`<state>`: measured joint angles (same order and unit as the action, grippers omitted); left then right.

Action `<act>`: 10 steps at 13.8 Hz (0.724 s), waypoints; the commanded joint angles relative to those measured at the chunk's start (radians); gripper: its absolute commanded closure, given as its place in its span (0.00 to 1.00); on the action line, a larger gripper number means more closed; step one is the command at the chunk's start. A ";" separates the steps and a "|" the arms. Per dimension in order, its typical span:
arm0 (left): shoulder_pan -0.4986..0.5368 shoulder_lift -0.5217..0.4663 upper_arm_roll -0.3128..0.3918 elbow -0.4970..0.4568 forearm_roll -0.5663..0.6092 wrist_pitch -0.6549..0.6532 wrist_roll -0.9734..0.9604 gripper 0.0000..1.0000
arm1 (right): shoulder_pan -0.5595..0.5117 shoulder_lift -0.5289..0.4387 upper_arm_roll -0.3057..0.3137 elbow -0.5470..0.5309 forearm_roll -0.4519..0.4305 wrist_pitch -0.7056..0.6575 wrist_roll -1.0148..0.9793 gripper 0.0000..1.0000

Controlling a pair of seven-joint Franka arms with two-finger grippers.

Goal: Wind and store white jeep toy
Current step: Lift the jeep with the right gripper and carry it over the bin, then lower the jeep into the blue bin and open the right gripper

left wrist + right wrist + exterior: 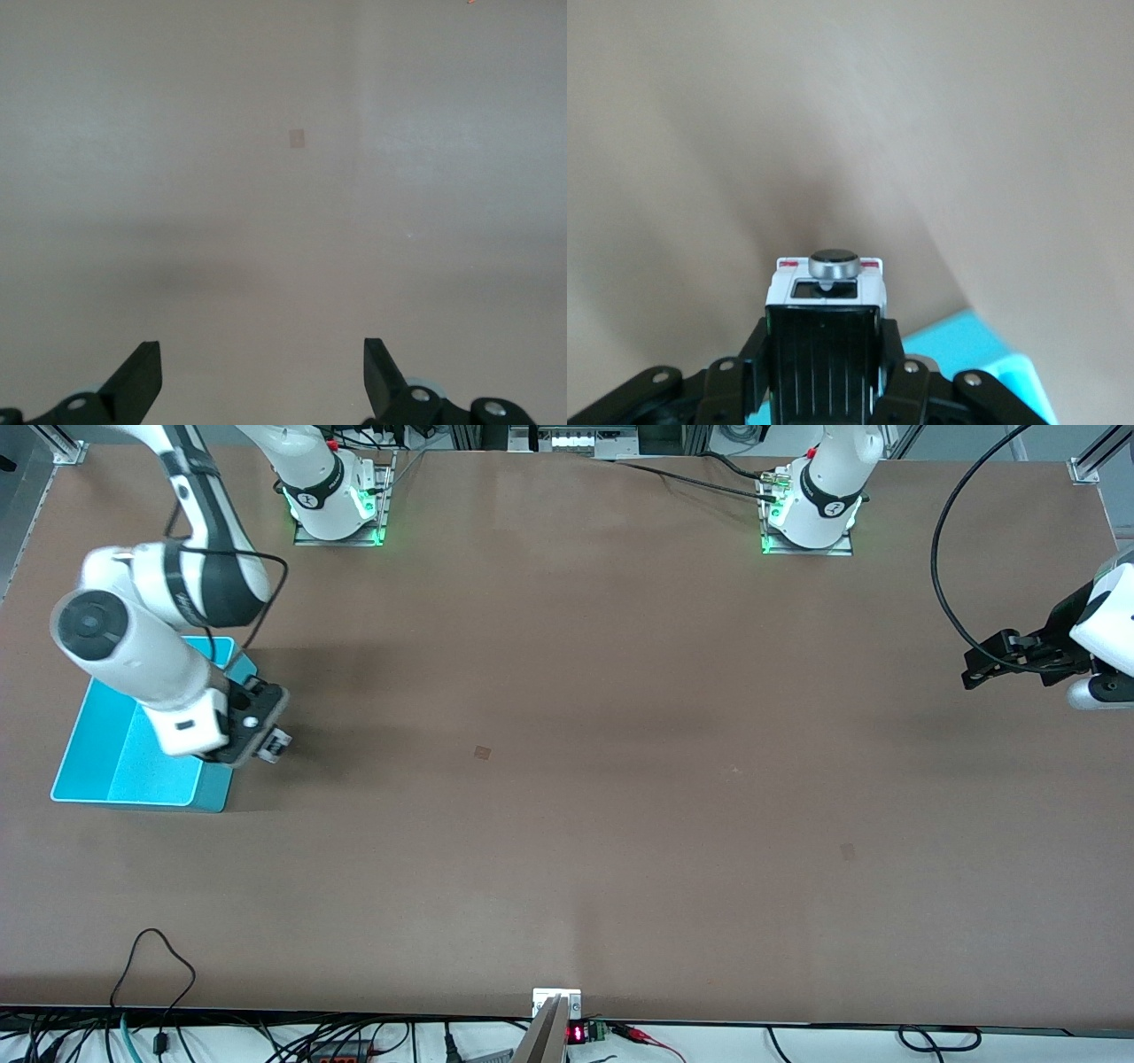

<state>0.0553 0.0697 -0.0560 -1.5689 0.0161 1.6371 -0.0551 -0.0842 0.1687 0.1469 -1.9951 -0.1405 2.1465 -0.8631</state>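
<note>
The bench (567,824) is bare brown board across its near part; the nearest thing standing on it is the turquoise bin (106,766), toward the right arm's end.

The right claw (266,742) hangs over the bin's edge on the side toward the middle of the bench, clamped together on the white jeep toy (824,332). In the right wrist view the black ribbed roof sits between the fingers (904,390), and the white end with a round silver-rimmed knob juts out past them, with a corner of the bin (983,363) below. So the toy is in the air, in the claw, not yet in the bin.

By my judgement the task is near its end. Whether the winding is done cannot be told from here; what plainly remains is to carry the toy over the bin's hollow and release it.

The right arm is bent steeply down, wrist tilted toward the bin. The left claw (997,660) waits over the bench's left-arm end, its fingers (137,381) well apart and holding nothing.
</note>
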 commanded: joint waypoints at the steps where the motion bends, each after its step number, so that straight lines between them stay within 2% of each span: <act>1: 0.000 -0.014 0.005 0.001 -0.022 -0.016 0.008 0.00 | -0.032 -0.026 -0.068 -0.016 0.013 -0.051 0.123 1.00; 5: 0.000 -0.013 0.005 0.001 -0.022 -0.016 0.008 0.00 | -0.031 -0.011 -0.217 -0.025 0.010 -0.047 0.269 1.00; 10: 0.000 -0.013 0.005 0.001 -0.022 -0.016 0.008 0.00 | -0.029 0.058 -0.294 -0.027 0.009 0.010 0.508 1.00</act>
<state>0.0553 0.0697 -0.0553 -1.5689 0.0161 1.6367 -0.0551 -0.1186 0.2042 -0.1252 -2.0187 -0.1395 2.1355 -0.4405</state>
